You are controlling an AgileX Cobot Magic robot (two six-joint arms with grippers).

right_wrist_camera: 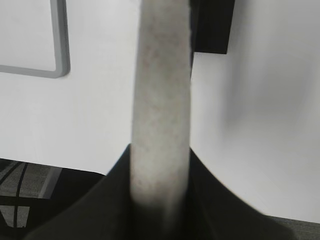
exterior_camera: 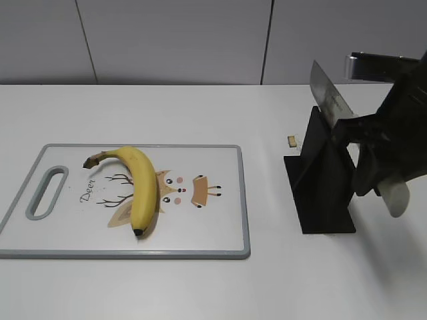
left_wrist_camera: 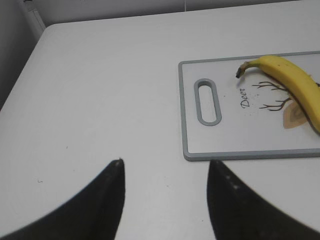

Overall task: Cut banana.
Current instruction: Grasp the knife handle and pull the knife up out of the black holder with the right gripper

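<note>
Two pincers logged. Right pincer (exterior_camera: 373, 157), at the right edge of the exterior frame, is pinched on the pale handle of a knife (exterior_camera: 328, 99); the blade rises up and to the left from it, above a black knife stand (exterior_camera: 319, 180) sitting on the white counter (exterior_camera: 200, 107). In the right wrist view the handle (right_wrist_camera: 161, 100) runs as a pale vertical bar up the frame centre, with a dark finger (right_wrist_camera: 115, 200) pressed against each side at the bottom; focus is soft there, so the exact contact is probably flush but not sharp enough to confirm.

Left pincer (left_wrist_camera: 165, 200) shows only in the left wrist view: two dark fingertips (left_wrist_camera: 107, 200) at the bottom of the frame, spread wide, bare counter between them, touching nothing.

Banana (exterior_camera: 137, 187) lies flat on a white cutting board (exterior_camera: 220, 233) with a grey rim and a deer drawing, in the left half of the exterior frame. Stem points upper left, black tip toward the lower edge of the board. It is well apart from the right pincer, with the stand between them. In the left wrist view the banana (left_wrist_camera: 295, 82) sits at upper right, the board's handle slot (left_wrist_camera: 207, 101) between it and the left pincer; no contact.
</note>
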